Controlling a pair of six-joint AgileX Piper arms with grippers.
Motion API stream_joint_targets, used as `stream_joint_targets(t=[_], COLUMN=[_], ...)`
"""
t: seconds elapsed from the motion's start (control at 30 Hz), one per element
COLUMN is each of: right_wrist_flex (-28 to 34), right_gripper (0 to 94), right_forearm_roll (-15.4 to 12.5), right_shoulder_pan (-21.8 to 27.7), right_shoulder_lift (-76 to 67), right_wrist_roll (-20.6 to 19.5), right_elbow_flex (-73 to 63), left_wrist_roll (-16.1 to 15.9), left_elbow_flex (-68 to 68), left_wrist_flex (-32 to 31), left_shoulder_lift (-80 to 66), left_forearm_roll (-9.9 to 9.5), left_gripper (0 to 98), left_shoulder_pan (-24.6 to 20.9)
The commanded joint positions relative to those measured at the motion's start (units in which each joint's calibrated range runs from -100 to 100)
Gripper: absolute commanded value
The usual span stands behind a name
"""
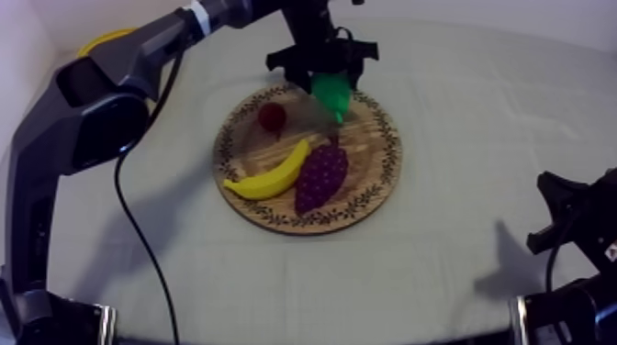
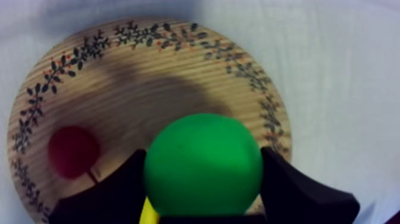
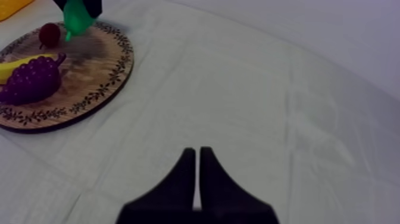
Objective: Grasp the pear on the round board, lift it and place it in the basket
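Left claw (image 1: 329, 84), seen from above, was closed round the green pear (image 1: 332, 95) and held it over the far part of the wooden board (image 1: 367, 197), its arm reaching in from the upper left. On the board lay a small red fruit (image 1: 272, 116), a banana (image 1: 269, 176) and a bunch of grapes (image 1: 321, 176), the last two side by side. A yellow basket (image 1: 103, 40) showed behind that arm at the worktop's (image 1: 459, 119) far left. The right claw (image 1: 551, 216) sat low at the right side, well apart from the board.

From the left wrist, the black fingers (image 2: 116, 193) pressed on either side of the pear, which hung above the board, the small red fruit lying below and beside it.

From the right wrist, the right claw's fingers (image 3: 186, 179) lay together as a narrow wedge with nothing between them, over bare cloth. The pear hung above the board's far edge, with the yellow basket well off to the left.
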Motion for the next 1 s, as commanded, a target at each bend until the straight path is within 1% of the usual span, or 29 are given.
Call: stream_joint_targets(t=[0.0,0.27,0.57,0.77,0.97], right_wrist_flex=[0.0,0.0,0.0,0.0,0.0], right_gripper=[0.4,0.4,0.4,0.4,0.4], right_forearm_roll=[0.0,0.0,0.0,0.0,0.0], right_shoulder_pan=[0.0,0.0,0.0,0.0,0.0], right_shoulder_lift=[0.0,0.0,0.0,0.0,0.0], right_wrist_roll=[0.0,0.0,0.0,0.0,0.0], right_elbow_flex=[0.0,0.0,0.0,0.0,0.0], left_wrist_roll=[-0.2,-0.8,-1.5,-2.5,-3.4], left_elbow_flex=[2.4,9.4,15.4,19.4,25.0], left_wrist_flex=[0.0,0.0,0.0,0.0,0.0], left_shoulder_lift=[-5.7,-17.8,-27.9,-33.1,-37.3], left_forearm_roll=[0.02,-0.04,-0.64,-1.77,-2.35], left_gripper=[59.1,59.1,59.5,59.7,61.8], left_shoulder_pan=[0.3,1.1,-0.3,-3.9,-10.0])
